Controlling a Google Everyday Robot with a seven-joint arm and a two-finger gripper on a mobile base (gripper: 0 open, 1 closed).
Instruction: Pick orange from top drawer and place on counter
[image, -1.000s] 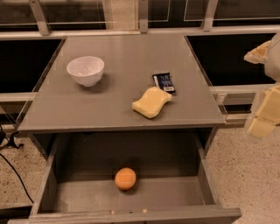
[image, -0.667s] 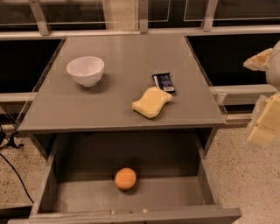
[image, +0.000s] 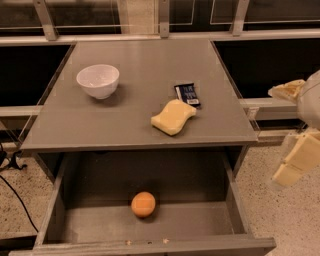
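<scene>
The orange (image: 143, 204) lies on the flat bottom of the open top drawer (image: 60, 200), near its front middle. The grey counter (image: 140, 115) spans above the drawer. My gripper (image: 278, 135) is at the right edge of the view, beside the counter's right side and above the floor, well right of the orange. Its two pale fingers (image: 296, 160) stand apart with nothing between them.
On the counter stand a white bowl (image: 98, 80) at the back left, a pale yellow sponge (image: 173, 116) at the right of the middle, and a dark snack packet (image: 187, 94) behind the sponge. A black cable (image: 15, 192) runs over the floor at the left.
My gripper has moved down and slightly left along the counter's right side. The orange and the things on the counter have not moved.
</scene>
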